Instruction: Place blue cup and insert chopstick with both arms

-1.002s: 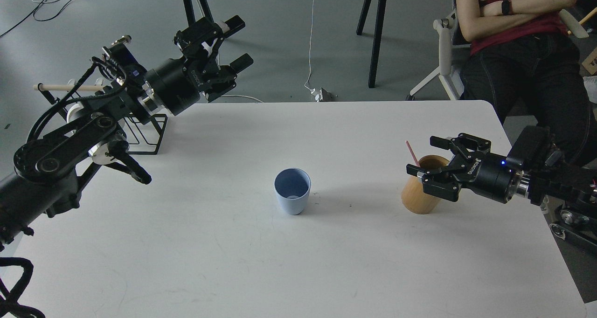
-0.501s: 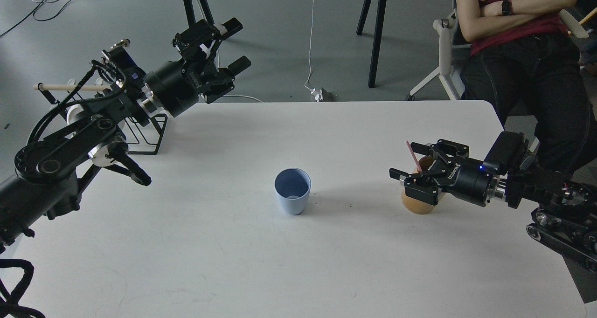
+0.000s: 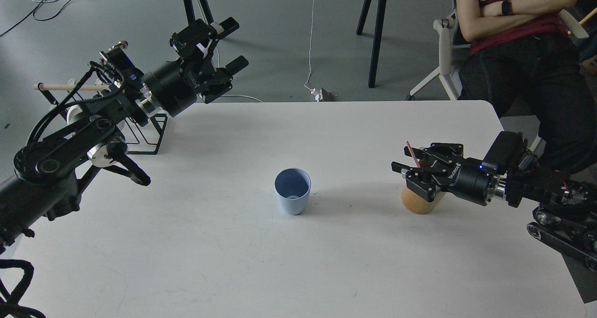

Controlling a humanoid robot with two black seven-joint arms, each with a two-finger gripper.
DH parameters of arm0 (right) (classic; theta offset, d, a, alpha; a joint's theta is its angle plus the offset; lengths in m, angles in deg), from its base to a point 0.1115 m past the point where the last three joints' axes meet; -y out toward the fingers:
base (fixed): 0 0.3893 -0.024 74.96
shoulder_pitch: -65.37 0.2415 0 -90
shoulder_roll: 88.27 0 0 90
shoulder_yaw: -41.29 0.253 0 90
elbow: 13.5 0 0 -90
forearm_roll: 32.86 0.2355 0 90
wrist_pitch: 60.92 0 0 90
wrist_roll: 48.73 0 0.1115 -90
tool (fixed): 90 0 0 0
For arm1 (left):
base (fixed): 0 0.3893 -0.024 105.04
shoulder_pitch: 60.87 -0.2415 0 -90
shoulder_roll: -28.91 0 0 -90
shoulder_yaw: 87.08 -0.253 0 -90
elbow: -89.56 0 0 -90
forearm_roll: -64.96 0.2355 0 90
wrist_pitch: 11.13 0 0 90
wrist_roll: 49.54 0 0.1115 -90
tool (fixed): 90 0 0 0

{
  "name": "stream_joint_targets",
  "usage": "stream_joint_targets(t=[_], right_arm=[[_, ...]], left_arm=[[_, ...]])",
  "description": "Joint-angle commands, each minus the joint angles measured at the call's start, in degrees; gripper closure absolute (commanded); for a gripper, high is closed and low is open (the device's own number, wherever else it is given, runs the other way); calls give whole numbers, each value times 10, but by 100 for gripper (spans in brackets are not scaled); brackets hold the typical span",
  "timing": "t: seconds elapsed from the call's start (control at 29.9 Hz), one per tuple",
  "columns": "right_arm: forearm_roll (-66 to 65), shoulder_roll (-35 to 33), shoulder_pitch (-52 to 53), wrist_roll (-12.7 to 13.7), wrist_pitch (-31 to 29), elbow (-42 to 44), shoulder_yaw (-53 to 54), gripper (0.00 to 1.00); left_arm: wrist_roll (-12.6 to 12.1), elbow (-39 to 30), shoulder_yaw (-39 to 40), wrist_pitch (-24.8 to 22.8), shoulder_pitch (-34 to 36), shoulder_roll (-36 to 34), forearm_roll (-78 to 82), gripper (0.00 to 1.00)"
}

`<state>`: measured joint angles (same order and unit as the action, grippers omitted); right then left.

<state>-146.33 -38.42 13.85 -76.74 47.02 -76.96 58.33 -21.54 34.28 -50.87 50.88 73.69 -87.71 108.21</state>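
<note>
The blue cup (image 3: 292, 190) stands upright and empty at the middle of the white table (image 3: 326, 262). A pink chopstick (image 3: 411, 152) sticks up, tilted left, out of a tan bamboo cylinder (image 3: 416, 204) at the right. My right gripper (image 3: 405, 159) reaches in from the right over the cylinder's mouth and hides most of it. Its fingers sit on either side of the chopstick with a narrow gap still showing. My left gripper (image 3: 232, 44) is open and empty, raised above the table's far left edge, far from the cup.
A black wire rack (image 3: 151, 138) with a beige wooden rod (image 3: 70, 87) stands at the table's left edge behind my left arm. A seated person (image 3: 517, 33) is at the back right. Black stand legs (image 3: 375, 33) and a white cable (image 3: 309, 52) lie beyond the table.
My right gripper has moved left over the tan cylinder and its fingers have narrowed around the pink chopstick. My left gripper has drifted slightly left. The cup has not moved.
</note>
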Motion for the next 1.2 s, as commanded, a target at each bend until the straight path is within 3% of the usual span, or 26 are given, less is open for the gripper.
stream_joint_targets(t=[0.0,0.13,0.27,1.17], right_arm=[[0,-5,0,0,0,0,0,57],[-2,-12,-2,0,0,0,0,71],[-1,-13,-2,0,4,0,0,77],[7,-54,-5,0,53,-1,10,88]], left_arm=[[0,3,0,0,0,0,-1,5],[0,3,0,0,0,0,-1,5],[0,3,0,0,0,0,-1,5],[0,20,-2,0,-3,8,-2,5]])
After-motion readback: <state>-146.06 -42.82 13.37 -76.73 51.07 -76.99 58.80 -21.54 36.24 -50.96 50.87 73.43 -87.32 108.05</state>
